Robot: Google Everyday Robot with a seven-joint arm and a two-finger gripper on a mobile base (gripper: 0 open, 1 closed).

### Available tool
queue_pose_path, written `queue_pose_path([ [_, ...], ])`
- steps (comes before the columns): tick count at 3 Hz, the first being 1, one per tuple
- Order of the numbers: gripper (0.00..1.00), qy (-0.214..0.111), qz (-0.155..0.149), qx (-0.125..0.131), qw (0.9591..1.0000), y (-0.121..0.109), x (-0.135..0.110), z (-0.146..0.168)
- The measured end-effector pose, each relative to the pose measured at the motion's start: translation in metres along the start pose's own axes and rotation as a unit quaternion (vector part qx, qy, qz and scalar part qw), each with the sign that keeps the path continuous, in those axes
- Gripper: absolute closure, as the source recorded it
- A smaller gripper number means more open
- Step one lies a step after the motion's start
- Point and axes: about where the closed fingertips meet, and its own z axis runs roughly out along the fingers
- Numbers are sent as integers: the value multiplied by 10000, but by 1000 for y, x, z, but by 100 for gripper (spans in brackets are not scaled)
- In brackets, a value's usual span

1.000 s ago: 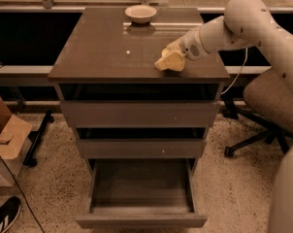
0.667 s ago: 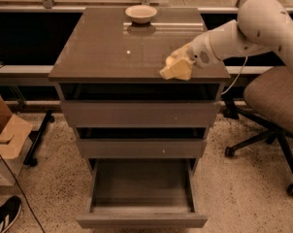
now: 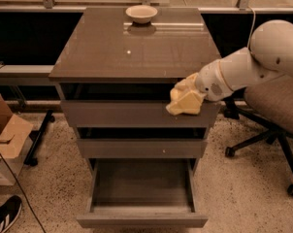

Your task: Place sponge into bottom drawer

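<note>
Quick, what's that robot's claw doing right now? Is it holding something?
Gripper: closed on the sponge, in the air at the front right corner of the cabinet, higher than the open bottom drawer.

you plainly see the gripper (image 3: 191,95), above the bottom drawer (image 3: 141,221) at its right end: the gripped sponge (image 3: 184,104) hides only its fingertips.

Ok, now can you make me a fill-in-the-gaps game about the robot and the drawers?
1. The gripper holds the sponge in front of the ____ drawer.
2. The bottom drawer is pulled ____.
3. The cabinet has ____ drawers.

Missing words: top; open; three.
</note>
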Motion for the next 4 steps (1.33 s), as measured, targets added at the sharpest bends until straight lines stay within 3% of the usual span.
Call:
queue_pose_path([
  [1, 100, 143, 149, -297, 9993, 39, 32, 26],
  [2, 100, 25, 710, -380, 9968, 37, 59, 66],
  [4, 100, 192, 707, -464, 9962, 41, 71, 94],
])
